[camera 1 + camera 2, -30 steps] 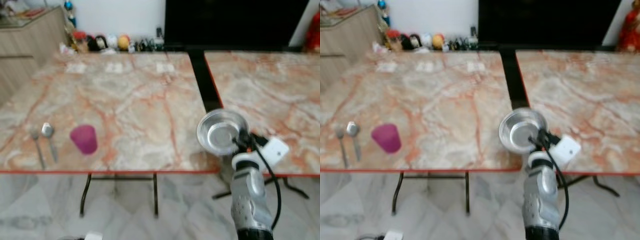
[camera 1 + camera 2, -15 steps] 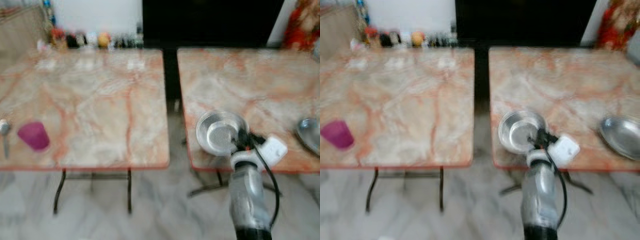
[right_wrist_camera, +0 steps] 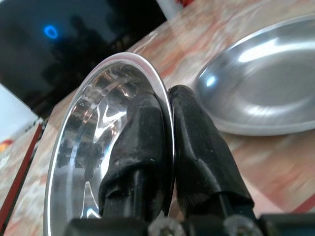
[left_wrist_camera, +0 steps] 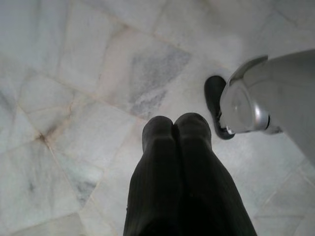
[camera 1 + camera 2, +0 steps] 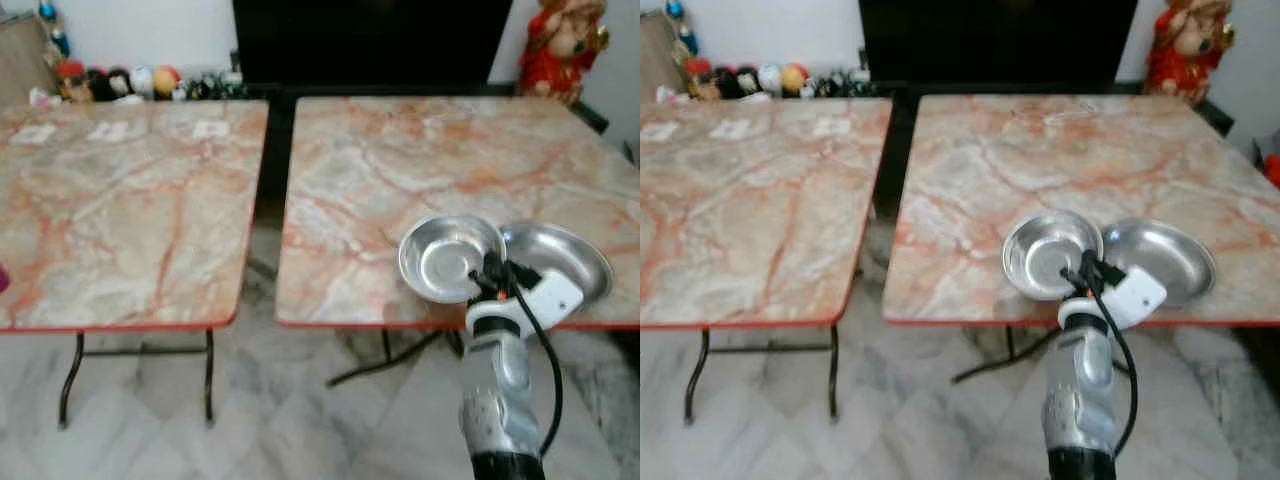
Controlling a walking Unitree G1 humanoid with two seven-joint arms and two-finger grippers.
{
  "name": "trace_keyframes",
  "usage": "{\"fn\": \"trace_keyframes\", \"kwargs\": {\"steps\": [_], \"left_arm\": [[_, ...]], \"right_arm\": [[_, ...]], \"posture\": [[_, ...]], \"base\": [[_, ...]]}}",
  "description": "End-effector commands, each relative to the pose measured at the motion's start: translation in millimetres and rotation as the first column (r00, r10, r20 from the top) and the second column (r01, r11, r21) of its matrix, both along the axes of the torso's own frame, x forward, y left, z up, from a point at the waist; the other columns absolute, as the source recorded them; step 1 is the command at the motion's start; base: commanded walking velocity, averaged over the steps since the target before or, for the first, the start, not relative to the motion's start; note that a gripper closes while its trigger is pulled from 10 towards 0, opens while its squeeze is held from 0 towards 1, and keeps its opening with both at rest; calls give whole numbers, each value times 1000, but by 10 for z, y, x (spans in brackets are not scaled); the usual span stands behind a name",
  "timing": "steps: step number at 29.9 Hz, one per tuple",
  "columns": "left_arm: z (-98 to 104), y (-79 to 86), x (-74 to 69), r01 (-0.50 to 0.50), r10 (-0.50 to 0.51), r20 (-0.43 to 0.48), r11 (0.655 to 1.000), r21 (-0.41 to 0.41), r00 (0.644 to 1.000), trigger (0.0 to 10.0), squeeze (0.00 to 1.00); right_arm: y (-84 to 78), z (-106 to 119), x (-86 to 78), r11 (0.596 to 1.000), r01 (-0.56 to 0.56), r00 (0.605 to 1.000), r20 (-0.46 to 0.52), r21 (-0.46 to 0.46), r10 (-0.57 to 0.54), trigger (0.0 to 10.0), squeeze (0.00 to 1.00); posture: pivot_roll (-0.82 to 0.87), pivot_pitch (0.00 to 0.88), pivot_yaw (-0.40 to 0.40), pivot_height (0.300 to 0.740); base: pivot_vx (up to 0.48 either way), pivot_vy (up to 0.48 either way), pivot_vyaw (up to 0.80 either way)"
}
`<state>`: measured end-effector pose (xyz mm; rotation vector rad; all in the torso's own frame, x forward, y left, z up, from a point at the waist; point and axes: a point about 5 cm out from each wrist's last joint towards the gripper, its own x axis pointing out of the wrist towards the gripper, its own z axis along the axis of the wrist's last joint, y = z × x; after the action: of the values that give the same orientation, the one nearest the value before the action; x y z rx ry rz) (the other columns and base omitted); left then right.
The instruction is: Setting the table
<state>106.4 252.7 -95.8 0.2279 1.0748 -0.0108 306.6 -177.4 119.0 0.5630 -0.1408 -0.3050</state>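
Right eye view gave us two marble tables (image 5: 750,200) and two steel bowls: our right gripper (image 5: 1077,277) pinched one bowl's (image 5: 1045,250) rim, holding it in the air clear of the second bowl (image 5: 1165,255) resting near the right table's (image 5: 1040,160) edge; our left gripper (image 4: 173,129) hung closed.

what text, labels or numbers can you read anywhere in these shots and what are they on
No readable text anywhere.
Small white cards on the left table: any print is too blurred to read.
Steel bowl in the right hand: plain, no marking.
Steel plate on the right table: plain.
Figurines by the wall and the red statue: no lettering legible.
Left hand, over the floor: unmarked.
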Motion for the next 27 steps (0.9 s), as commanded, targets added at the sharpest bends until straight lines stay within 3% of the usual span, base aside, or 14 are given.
{"fn": "trace_keyframes", "kwargs": {"steps": [1, 2, 12, 15, 20, 27], "left_arm": [[-37, -99, -38, 8, -8, -9, 1000, -20, 1000, 10000, 0], [-47, -169, -6, 9, -9, 1, 1000, -29, 1000, 10000, 0], [-50, -322, 122, 24, -23, 20, 998, -51, 1000, 10000, 0], [-46, -282, 105, 17, -16, 18, 999, -47, 1000, 10000, 0], [-46, -272, 95, 15, -14, 17, 999, -47, 1000, 10000, 0], [-45, -260, 89, 7, -6, 19, 999, -42, 1000, 10000, 0]], "right_arm": [[-59, 6, -20, 999, 33, 999, 7, 8, -33, 10000, 0], [-74, 1, -23, 999, 43, 999, 7, 8, -43, 10000, 0], [-110, 11, -23, 998, 64, 998, 15, 7, -64, 10000, 0], [-114, 15, -22, 998, 67, 998, 17, 15, -67, 10000, 0], [-115, 31, -15, 998, 67, 997, 27, 13, -67, 10000, 0], [-112, 51, -4, 998, 69, 997, 38, 15, -69, 10000, 0]], "posture": [[30, 0, 34, 740], [27, 0, 36, 740], [25, 0, 40, 740], [26, 0, 39, 740], [29, 0, 37, 740], [33, 0, 35, 740]], "base": [[0, 0, 0], [0, 0, 0], [35, 0, 0], [380, 0, 0], [386, 0, -738], [364, 0, 0]]}}
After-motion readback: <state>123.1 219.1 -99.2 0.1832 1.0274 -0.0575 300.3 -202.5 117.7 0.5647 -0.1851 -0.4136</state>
